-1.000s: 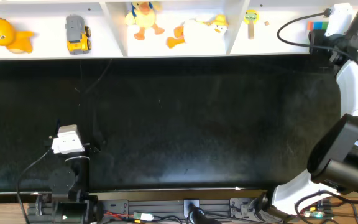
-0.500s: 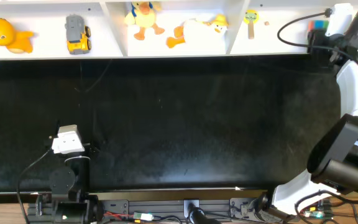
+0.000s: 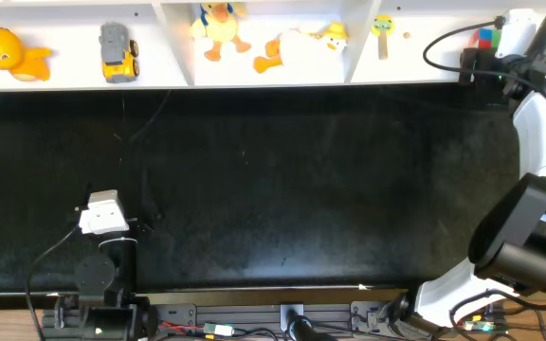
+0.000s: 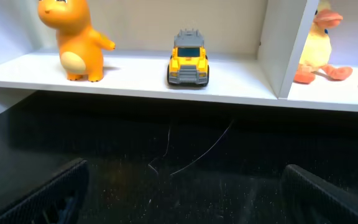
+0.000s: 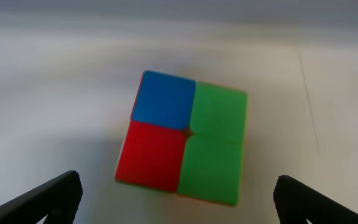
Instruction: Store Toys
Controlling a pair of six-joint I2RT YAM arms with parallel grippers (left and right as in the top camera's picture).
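Observation:
A cube (image 5: 185, 137) with blue, red and green squares sits on the white shelf (image 5: 55, 93), at its far right end in the top view (image 3: 482, 38). My right gripper (image 5: 176, 182) hovers just short of it, open, with the fingers wide on either side and not touching it; from above it (image 3: 483, 61) is at the shelf's front edge. My left gripper (image 4: 185, 167) (image 3: 102, 201) is open and holds nothing, well above the black mat near the left arm's base.
On the shelf (image 3: 254, 80) stand an orange figure (image 3: 12, 52), a yellow truck (image 3: 118, 52), a yellow duck (image 3: 219, 26), a white plush duck (image 3: 301, 47) and a small rattle (image 3: 383, 28). Dividers split the shelf. The black mat (image 3: 301, 189) covers the table.
The right gripper has drawn slightly back from the shelf, and more of the cube shows from above. The left arm has not moved.

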